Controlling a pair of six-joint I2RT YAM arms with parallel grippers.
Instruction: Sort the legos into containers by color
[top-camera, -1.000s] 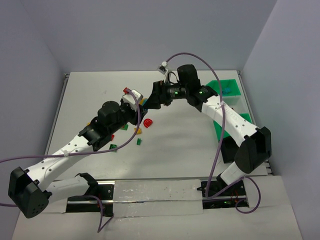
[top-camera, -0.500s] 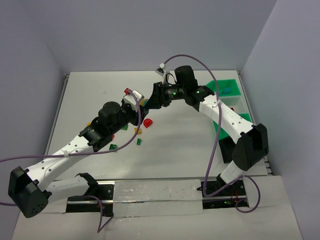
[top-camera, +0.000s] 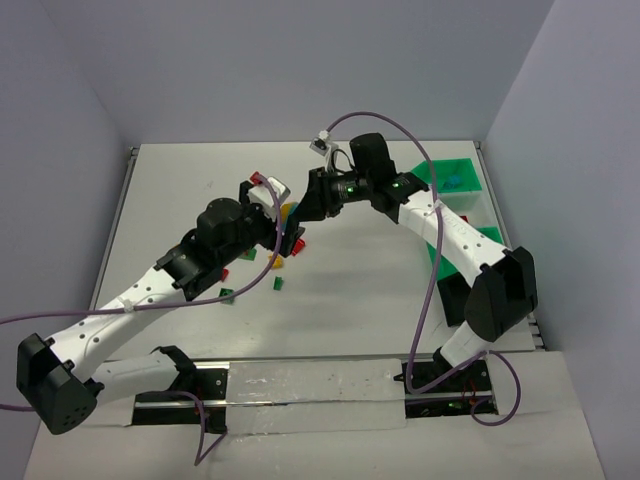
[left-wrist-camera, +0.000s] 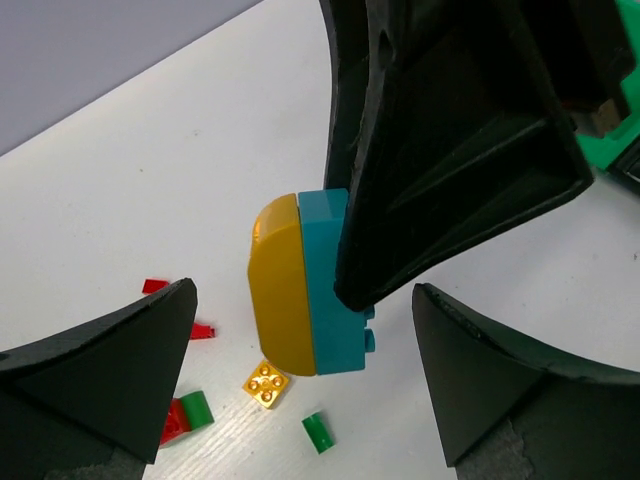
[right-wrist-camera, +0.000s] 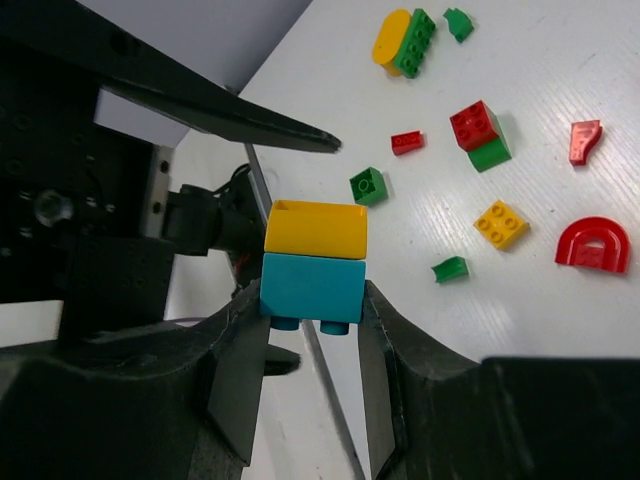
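A blue brick with a yellow brick stuck to it hangs above the table. My right gripper is shut on the blue brick's sides. In the left wrist view the same yellow brick and blue brick sit between the wide-apart jaws of my left gripper, which is open and touches neither. The two grippers meet over the table's middle. Loose legos lie below: a red arch, a yellow square, a red-on-green pair and a yellow-green pair. Green containers stand at the right.
More small bricks lie scattered under the left arm: a green one, a red one, a green bit. A second green bin sits partly behind the right arm. Grey walls close in the table on three sides.
My right gripper has closed on the blue brick. My left gripper, which was closed around the pair, has opened wide and let go. Both arms stayed nearly in place.
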